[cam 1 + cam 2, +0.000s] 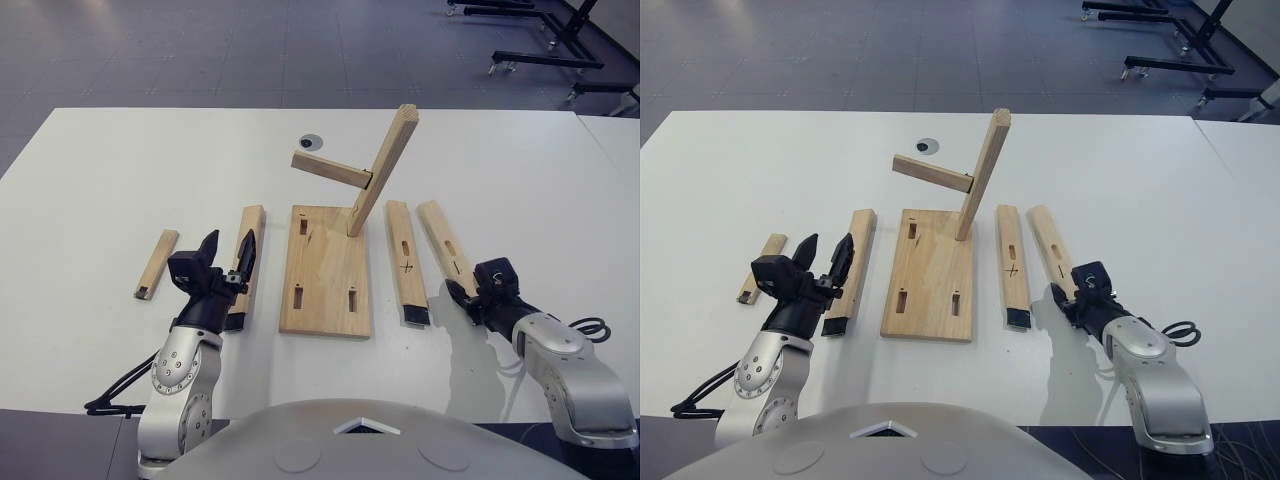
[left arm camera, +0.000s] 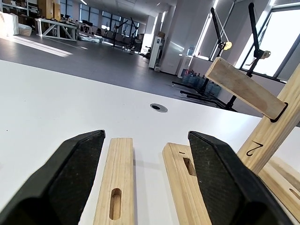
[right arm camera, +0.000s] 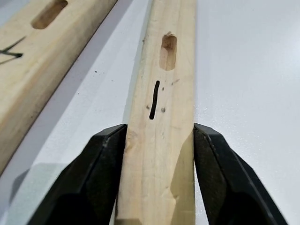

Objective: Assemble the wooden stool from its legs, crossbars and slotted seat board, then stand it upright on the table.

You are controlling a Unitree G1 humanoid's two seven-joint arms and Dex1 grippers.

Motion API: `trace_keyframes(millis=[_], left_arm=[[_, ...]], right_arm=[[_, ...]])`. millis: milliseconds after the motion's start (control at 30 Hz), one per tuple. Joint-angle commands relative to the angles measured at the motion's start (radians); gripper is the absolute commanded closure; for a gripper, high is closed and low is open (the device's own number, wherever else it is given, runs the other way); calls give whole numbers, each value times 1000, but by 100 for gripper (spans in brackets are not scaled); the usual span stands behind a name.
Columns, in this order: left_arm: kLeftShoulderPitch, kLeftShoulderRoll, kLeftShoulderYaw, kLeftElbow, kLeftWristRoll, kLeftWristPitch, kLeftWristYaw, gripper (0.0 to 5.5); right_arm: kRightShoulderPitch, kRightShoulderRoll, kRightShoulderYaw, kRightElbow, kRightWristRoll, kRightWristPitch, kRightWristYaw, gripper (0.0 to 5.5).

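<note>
The slotted seat board [image 1: 325, 272] lies flat mid-table. One leg [image 1: 383, 170] stands tilted in its far right slot, carrying a crossbar [image 1: 330, 170] that points left. A second leg [image 1: 247, 255] lies left of the board, and my left gripper [image 1: 230, 238] hovers open over its near half, one finger on each side [image 2: 115, 187]. A short crossbar [image 1: 156, 263] lies farther left. Two more legs lie right of the board, the inner leg [image 1: 406, 260] and the outer leg [image 1: 446, 245]. My right gripper [image 1: 462, 296] is shut on the outer leg's near end [image 3: 161, 117], which rests on the table.
A round grommet hole [image 1: 312, 141] sits in the white table [image 1: 120, 170] behind the board. Cables loop out beside each arm [image 1: 590, 328]. Wheeled black frames [image 1: 545, 55] stand on the floor far right.
</note>
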Motion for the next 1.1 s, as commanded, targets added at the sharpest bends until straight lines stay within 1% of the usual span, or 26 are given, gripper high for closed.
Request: trace_keyframes(millis=[33,133,233,367,433,533,633,733,900,933,1067,1100], left_arm=[[-22,10,3,23,2,9,0,224],[-35,16,28,28,-10,-8,-10,224],[-60,28,52,23,-28,-21,-27,224],[-113,48,102,25,-84,-34,-60,224],[-135,57,130,30,-102,-33,-65,224],[-176,74,179,27,-150,-34,-77,224],[-210,82,228,26,-193,-54,-86,224],[-247,101,256,44,-188,-67,-94,224],[-290,192,211,2,-295,-3,-238,224],[-300,208,213,0,-341,17,-266,224],[-354,264,296,-31,-711,122,-345,224],[-364,282,312,-30,-767,141,-358,224]], right_arm=[[-13,3,22,101,-14,73,-11,343],[-88,20,22,169,-6,31,-8,343],[-255,51,17,263,-6,-67,-19,343],[-475,94,-45,290,10,-78,-94,345],[-566,110,-76,323,16,-115,-120,345],[-688,109,-113,390,22,-272,-113,345],[-772,112,-124,400,69,-404,-46,345],[-802,119,-103,367,133,-441,37,345],[-813,146,-86,277,320,-437,192,345],[-807,146,-81,261,347,-435,214,345],[-792,158,-46,199,430,-437,280,345],[-787,160,-38,188,440,-441,288,345]])
